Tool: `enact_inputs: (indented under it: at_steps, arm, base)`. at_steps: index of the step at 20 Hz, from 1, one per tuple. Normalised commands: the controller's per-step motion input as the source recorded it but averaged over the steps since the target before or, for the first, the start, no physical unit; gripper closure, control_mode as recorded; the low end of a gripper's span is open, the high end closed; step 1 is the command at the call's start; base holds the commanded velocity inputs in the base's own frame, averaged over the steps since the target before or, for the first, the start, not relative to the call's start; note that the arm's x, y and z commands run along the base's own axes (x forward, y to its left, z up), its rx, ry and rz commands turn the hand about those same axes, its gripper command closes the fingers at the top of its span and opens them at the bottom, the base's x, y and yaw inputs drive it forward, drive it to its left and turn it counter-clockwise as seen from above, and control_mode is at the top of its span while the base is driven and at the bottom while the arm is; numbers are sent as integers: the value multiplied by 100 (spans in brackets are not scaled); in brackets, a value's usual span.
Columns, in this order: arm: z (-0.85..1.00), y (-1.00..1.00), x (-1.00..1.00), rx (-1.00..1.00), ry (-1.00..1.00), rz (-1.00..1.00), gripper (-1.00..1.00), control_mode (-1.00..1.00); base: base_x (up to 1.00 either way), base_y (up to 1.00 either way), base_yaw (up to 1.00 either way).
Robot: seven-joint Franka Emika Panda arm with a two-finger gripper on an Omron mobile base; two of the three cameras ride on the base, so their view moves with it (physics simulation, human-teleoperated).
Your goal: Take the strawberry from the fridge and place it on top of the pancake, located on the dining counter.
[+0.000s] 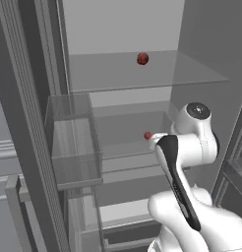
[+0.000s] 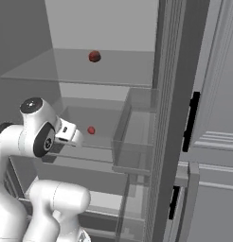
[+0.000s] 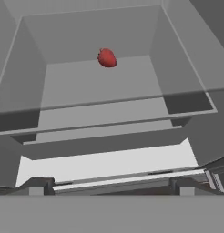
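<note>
The fridge [image 1: 24, 123] stands open, its glass shelves in view. On the middle shelf lies the small bright red strawberry [image 1: 147, 135] [image 2: 91, 130]; the hand view has it straight ahead, about halfway to the shelf's back [image 3: 107, 58]. My gripper [image 3: 111, 189] is open, its two dark fingertips [image 3: 41, 185] wide apart with nothing between them, short of the shelf's front edge and well apart from the strawberry. The white hand [image 2: 71, 133] reaches toward that shelf. The pancake and the dining counter are out of view.
A darker red round fruit [image 1: 142, 58] [image 2: 94, 56] sits on the upper glass shelf [image 1: 118, 74]. Clear door bins [image 1: 74, 142] [image 2: 135, 137] hang on the open doors at both sides. A white drawer front [image 3: 109, 164] lies below the middle shelf.
</note>
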Motion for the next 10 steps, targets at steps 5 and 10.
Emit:
enact_inputs:
  at_steps: [5,10]
  arm:
    - [0,0,94,0,0,0,-100,-100]
    - [0,-4,46,0,0,0,-100,-100]
  base:
    - [0,0,0]
    - [0,0,0]
